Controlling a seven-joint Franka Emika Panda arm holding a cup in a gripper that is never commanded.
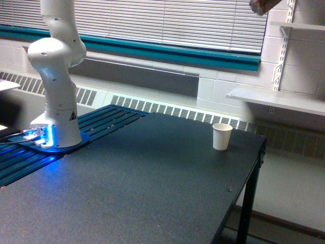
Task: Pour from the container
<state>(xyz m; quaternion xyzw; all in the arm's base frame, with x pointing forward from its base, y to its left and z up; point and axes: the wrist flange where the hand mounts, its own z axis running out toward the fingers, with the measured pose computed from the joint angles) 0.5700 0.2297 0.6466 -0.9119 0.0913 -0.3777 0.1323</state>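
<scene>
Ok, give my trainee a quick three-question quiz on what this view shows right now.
1. True or false: the white paper cup stands upright on the black table.
2. Where does the container with brown contents show? A) on the table B) at the top edge, toward the exterior view's right C) on the shelf
3. Fill in: the robot base glows ____ at its foot.

Key: 1 true; 2 B; 3 blue.

A white paper cup (222, 136) stands upright on the black table (152, 178).
</scene>
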